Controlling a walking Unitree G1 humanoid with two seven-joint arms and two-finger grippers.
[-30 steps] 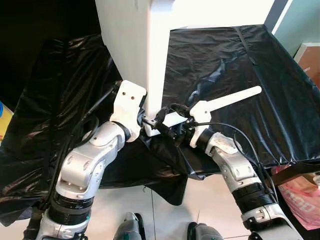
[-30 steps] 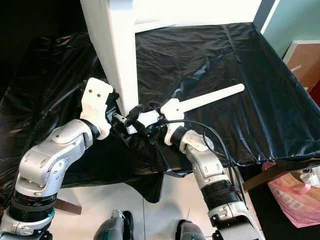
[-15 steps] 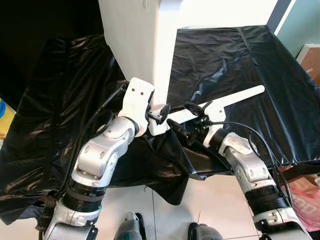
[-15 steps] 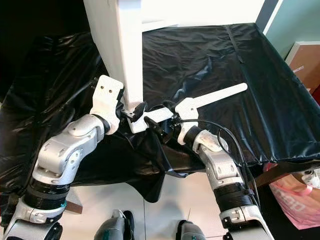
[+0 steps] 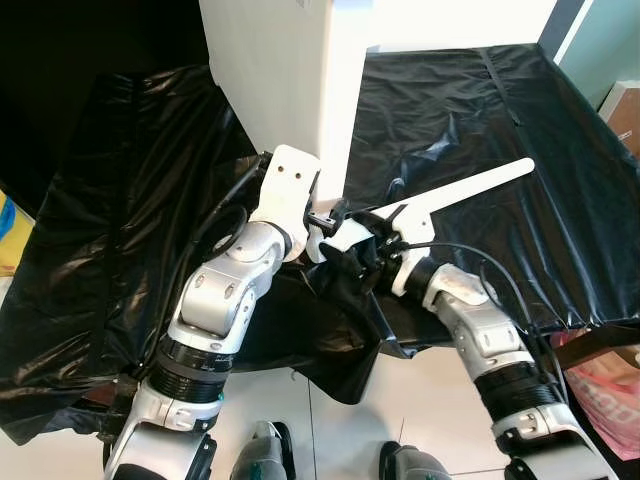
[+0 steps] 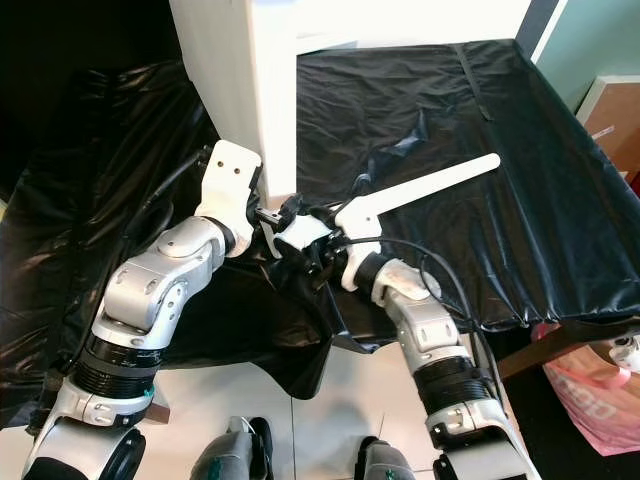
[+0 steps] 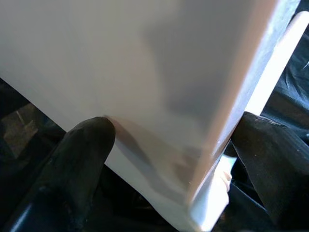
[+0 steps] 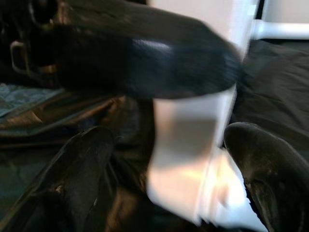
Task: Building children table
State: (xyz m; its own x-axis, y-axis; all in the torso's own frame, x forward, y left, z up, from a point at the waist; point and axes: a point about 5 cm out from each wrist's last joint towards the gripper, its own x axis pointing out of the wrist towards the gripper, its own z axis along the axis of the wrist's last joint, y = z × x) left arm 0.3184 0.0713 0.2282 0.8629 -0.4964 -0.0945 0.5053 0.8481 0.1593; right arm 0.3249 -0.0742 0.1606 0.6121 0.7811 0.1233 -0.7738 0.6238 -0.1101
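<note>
Squarely between both jaws, tabletop corner.

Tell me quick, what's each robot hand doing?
Left gripper: around the white tabletop's corner.
Right gripper: around the leg's top end; grip cannot be told.

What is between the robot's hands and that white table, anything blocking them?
Nothing visible. The left hand has its fingers on either side of the white tabletop's corner, and the right hand straddles the leg's top end from the other side, above the black plastic sheet.
</note>
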